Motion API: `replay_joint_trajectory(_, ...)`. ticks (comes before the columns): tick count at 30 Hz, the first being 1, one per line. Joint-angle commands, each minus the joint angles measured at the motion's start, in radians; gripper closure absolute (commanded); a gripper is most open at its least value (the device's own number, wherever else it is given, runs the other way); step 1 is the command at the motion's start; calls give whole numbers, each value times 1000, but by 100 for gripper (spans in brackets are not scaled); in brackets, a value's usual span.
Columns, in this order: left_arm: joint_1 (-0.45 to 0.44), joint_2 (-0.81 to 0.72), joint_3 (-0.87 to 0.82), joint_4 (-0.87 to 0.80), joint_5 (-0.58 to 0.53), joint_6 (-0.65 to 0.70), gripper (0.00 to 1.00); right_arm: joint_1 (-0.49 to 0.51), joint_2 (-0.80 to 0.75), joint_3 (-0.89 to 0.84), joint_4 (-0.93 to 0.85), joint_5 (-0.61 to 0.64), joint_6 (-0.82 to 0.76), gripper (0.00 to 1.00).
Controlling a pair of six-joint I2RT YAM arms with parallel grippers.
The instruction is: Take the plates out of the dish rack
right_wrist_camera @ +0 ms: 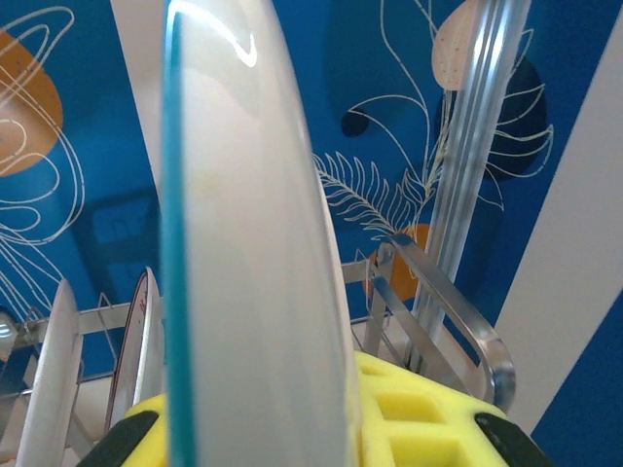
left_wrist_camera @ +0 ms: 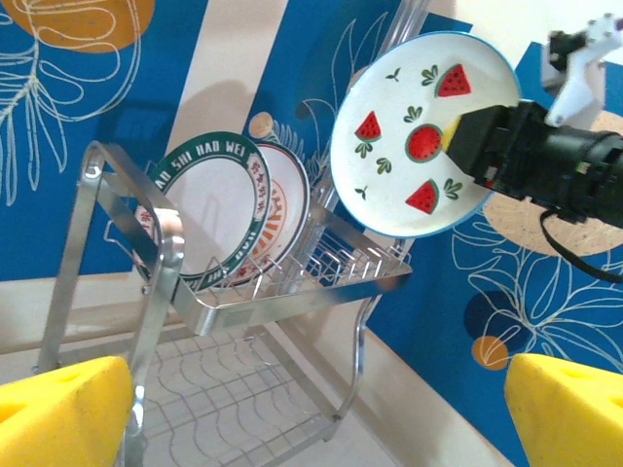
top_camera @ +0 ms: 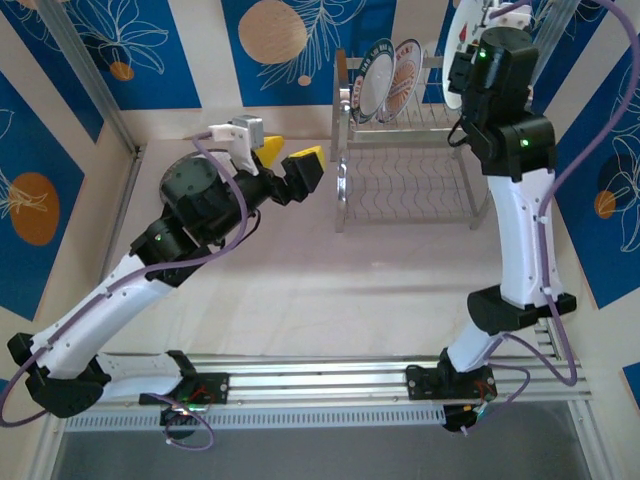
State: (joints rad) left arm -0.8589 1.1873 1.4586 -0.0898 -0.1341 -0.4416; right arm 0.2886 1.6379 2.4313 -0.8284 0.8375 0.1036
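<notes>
From above, the left gripper (top_camera: 289,160) is hanging over the pale table (top_camera: 300,300) just left of the dish rack (top_camera: 410,185), its yellow pads spread wide with nothing between them. The right arm (top_camera: 520,230) is reaching up over the rack's right end, and the watermelon plate (top_camera: 463,30) is showing white at its tip, clear above the top shelf. Two more plates are standing in the upper slots at the left end: a green-rimmed lettered plate (top_camera: 373,82) and an orange-patterned plate (top_camera: 405,75) right behind it. Over to the left wrist camera: its own yellow fingertips (left_wrist_camera: 63,413) are sitting far apart at the bottom corners, framing the steel rack. The lettered plate and its orange neighbour are leaning together on the slotted shelf, and the right gripper (left_wrist_camera: 458,136) is pinching the right edge of the watermelon plate, which is hanging in the air face-on, up and to the right of the shelf. On the right wrist camera, that plate is running edge-on up the frame, teal rim showing, with the yellow pads (right_wrist_camera: 409,409) pressing in on it at the bottom; the two racked plates are standing at lower left.
</notes>
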Motion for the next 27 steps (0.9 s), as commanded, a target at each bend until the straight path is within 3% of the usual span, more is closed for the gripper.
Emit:
replay_joint_trajectory(1,-12,19,36,44,58,-52,2,3,-113,-21,56,0,83,100)
replay_joint_trajectory(8,-22,60,18,61,91,-129,2,7,-233,-103,-44,-59,193,100)
replay_joint_trajectory(27,-29,227,-27,148,272,-525,8,-16,-465,-350,-209,-438,518,100)
